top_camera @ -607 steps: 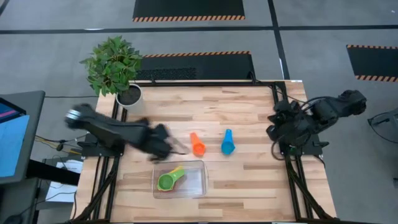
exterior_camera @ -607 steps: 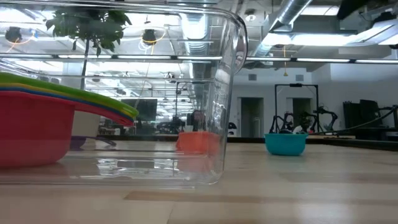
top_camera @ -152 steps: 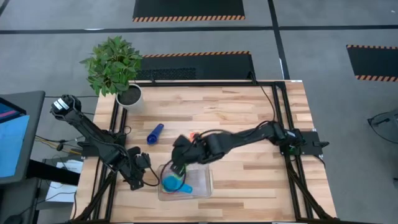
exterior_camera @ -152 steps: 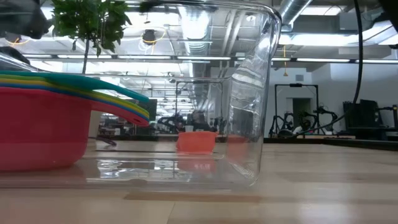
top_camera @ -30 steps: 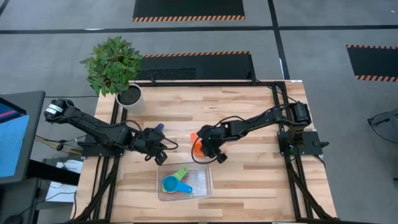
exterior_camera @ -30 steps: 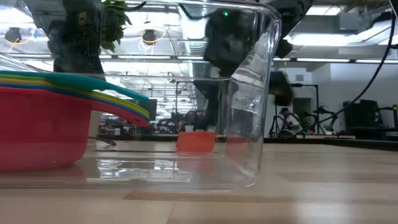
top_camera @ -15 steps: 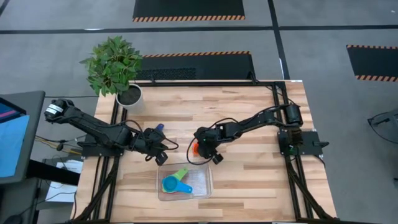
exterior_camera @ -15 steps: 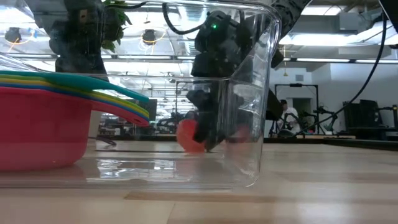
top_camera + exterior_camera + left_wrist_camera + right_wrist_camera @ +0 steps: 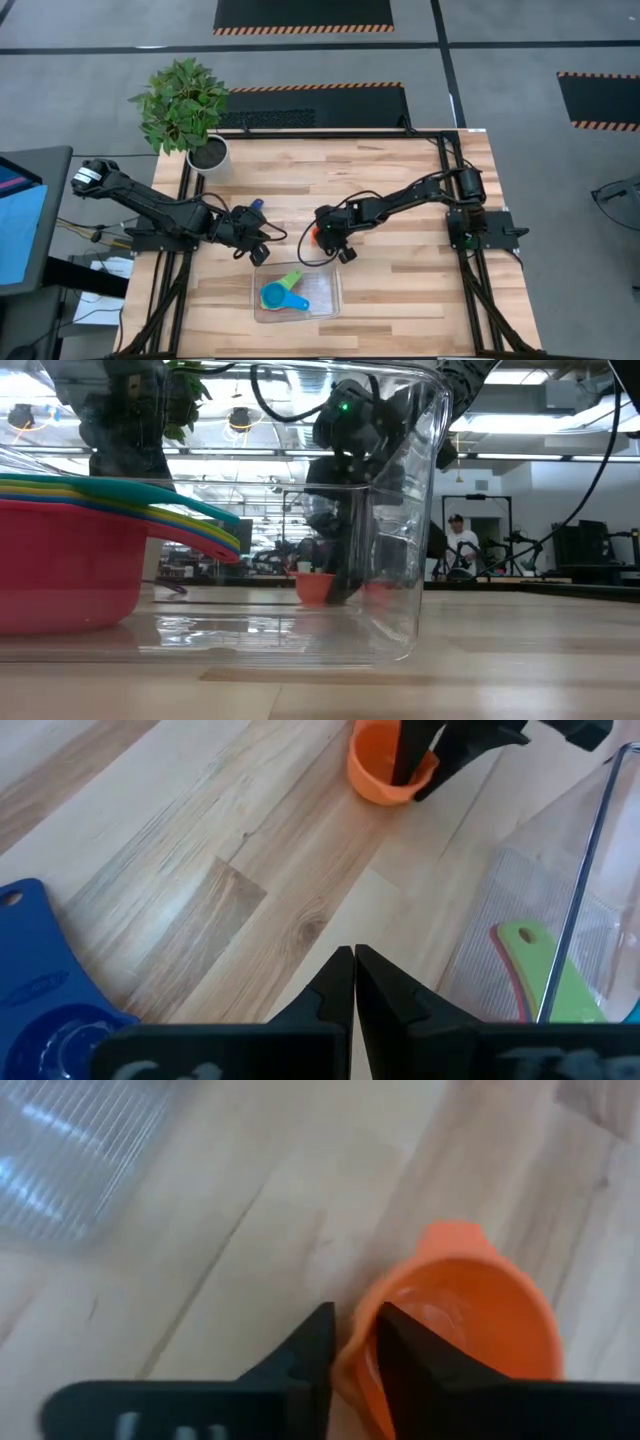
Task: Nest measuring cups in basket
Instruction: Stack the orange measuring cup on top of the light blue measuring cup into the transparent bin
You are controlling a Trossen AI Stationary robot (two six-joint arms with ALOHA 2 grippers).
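Observation:
The orange measuring cup (image 9: 312, 236) stands mouth up on the table just beyond the basket (image 9: 330, 300), and my right gripper (image 9: 320, 239) is closing on it. The clear basket holds nested cups: green (image 9: 291, 279), light blue (image 9: 274, 296) and blue (image 9: 301, 303). In the low view a red cup (image 9: 60, 565) shows at the bottom of the stack. A dark blue cup (image 9: 252, 208) lies on the table beside my left gripper (image 9: 262, 236). That gripper is shut, holds nothing and hangs above the wood (image 9: 354, 955). My right gripper straddles the orange cup's rim wall (image 9: 352, 1348), with one finger (image 9: 405, 1342) inside the bowl and the other (image 9: 312, 1342) outside it. The fingers slant down from the table's right side. The cup stands upright with its bottom on the table (image 9: 315, 588).
A potted plant in a white pot (image 9: 207, 155) stands at the table's far left corner. Bare wood lies to the right of the basket and across the far half of the table. A person (image 9: 457, 540) shows in the room beyond.
My right gripper has sunk onto the orange cup and turned a lot. Its fingers are drawing together around the cup's rim. The cup rocked as the fingers met it and stands upright now. My left arm has sunk and turned.

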